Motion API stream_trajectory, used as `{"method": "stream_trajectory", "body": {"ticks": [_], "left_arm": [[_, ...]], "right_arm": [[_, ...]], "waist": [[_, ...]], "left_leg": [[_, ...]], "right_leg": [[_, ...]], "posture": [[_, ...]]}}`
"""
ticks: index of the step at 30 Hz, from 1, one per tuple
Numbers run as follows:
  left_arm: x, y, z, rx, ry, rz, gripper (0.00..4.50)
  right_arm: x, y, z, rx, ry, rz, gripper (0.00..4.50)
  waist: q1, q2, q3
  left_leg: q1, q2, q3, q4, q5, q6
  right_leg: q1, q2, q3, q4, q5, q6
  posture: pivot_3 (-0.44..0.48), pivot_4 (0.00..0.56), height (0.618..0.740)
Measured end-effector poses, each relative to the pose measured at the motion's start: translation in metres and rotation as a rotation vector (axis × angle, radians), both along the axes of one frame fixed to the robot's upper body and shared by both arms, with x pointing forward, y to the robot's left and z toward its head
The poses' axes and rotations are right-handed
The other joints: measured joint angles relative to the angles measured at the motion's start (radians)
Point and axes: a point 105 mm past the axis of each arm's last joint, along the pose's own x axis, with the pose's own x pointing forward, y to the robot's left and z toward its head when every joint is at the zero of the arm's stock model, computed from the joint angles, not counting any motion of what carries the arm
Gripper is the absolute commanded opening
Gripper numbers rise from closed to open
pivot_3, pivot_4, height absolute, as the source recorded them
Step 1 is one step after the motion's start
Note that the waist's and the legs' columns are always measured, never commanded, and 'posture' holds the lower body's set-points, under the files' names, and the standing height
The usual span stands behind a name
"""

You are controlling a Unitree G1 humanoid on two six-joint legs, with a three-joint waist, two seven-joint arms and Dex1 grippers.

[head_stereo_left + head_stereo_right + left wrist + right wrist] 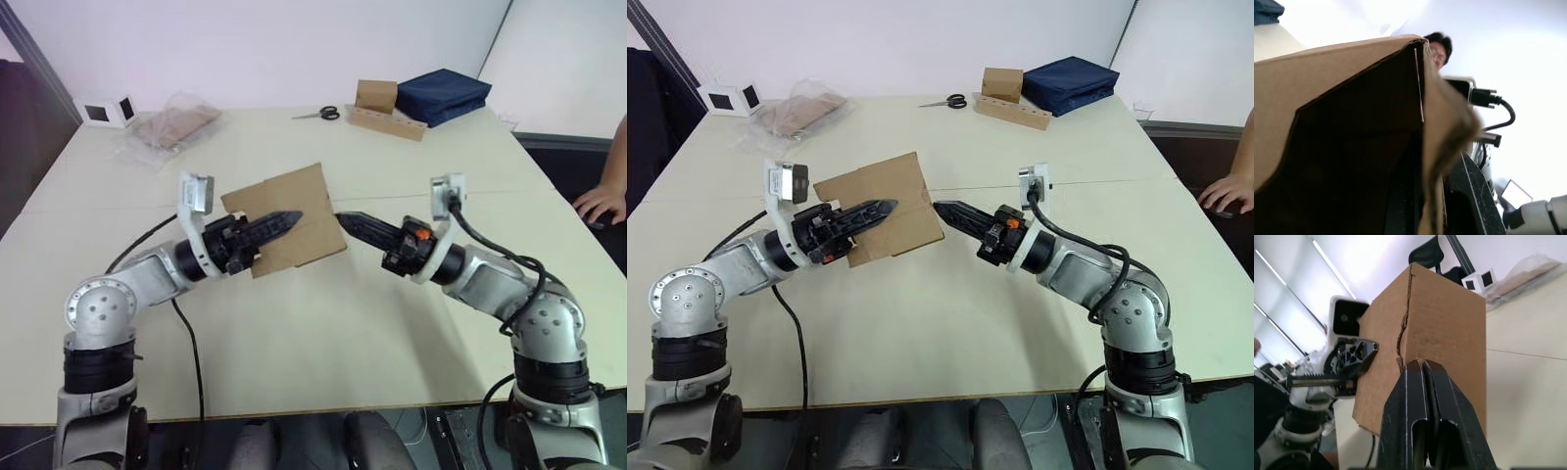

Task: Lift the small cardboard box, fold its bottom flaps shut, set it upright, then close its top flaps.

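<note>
Centrally in your head view, both arms reached inward, the left gripper clamped on the small cardboard box, held above the table. Its long axis ran slightly tilted across frame; your right gripper, fingers pressed together, touched its right edge.

A pale cream tabletop carries everything. Near its far left corner sits a small white cube with dark squares on its faces, and just beside it a clear plastic bag holding flat cardboard. Along the far edge lie scissors, a closed brown box, a long wooden block and a dark blue folded bag.
</note>
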Motion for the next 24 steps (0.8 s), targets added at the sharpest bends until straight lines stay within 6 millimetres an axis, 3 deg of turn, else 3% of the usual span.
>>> {"method": "stream_trajectory", "body": {"ticks": [5, 8, 13, 18, 20, 24], "left_arm": [[0.004, 0.009, 0.014, 0.239, -0.042, -0.045, 0.00], [0.009, 0.000, 0.013, 0.448, -0.060, -0.099, 0.00], [0.030, -0.015, 0.012, 0.755, -0.172, -0.132, 0.00], [0.050, -0.018, -0.016, 1.072, -0.320, -0.268, 0.00], [0.056, -0.031, -0.033, 1.259, -0.471, -0.409, 0.00], [0.057, -0.045, -0.054, 1.379, -0.603, -0.584, 0.00]], "right_arm": [[-0.008, -0.032, -0.004, -0.123, -0.063, -0.081, 0.03], [-0.018, -0.036, -0.013, -0.210, -0.087, -0.078, 0.03], [-0.016, -0.031, -0.022, -0.241, -0.106, -0.110, 0.03], [-0.013, -0.024, -0.030, -0.230, -0.115, -0.139, 0.03], [-0.015, -0.022, -0.035, -0.221, -0.104, -0.157, 0.03], [-0.019, -0.015, -0.038, -0.222, -0.113, -0.162, 0.03]], "waist": [[0.002, -0.001, 0.001], [0.001, -0.002, 0.002], [-0.004, -0.002, 0.002], [-0.001, -0.001, 0.004], [0.018, -0.001, 0.004], [0.024, -0.001, 0.004]], "left_leg": [[-0.001, -0.001, 0.000, 0.000, 0.000, 0.000], [-0.001, -0.001, 0.000, -0.001, 0.000, 0.000], [0.000, 0.000, 0.001, -0.003, 0.000, 0.000], [-0.003, 0.000, 0.001, -0.011, 0.001, -0.001], [-0.005, 0.000, 0.001, -0.011, 0.001, -0.001], [-0.007, 0.000, 0.001, -0.010, 0.001, -0.001]], "right_leg": [[0.000, 0.000, 0.000, -0.002, 0.000, 0.000], [0.000, 0.001, 0.000, -0.002, 0.000, 0.000], [0.000, 0.001, 0.001, -0.003, 0.000, 0.000], [-0.005, 0.001, 0.001, -0.007, 0.000, 0.000], [-0.005, 0.001, 0.000, -0.010, 0.000, 0.000], [-0.006, 0.000, 0.000, -0.011, 0.000, 0.000]], "posture": [[0.000, 0.150, 0.740], [0.000, 0.150, 0.740], [0.000, 0.150, 0.740], [0.000, 0.150, 0.740], [0.000, 0.150, 0.740], [0.000, 0.150, 0.740]]}}
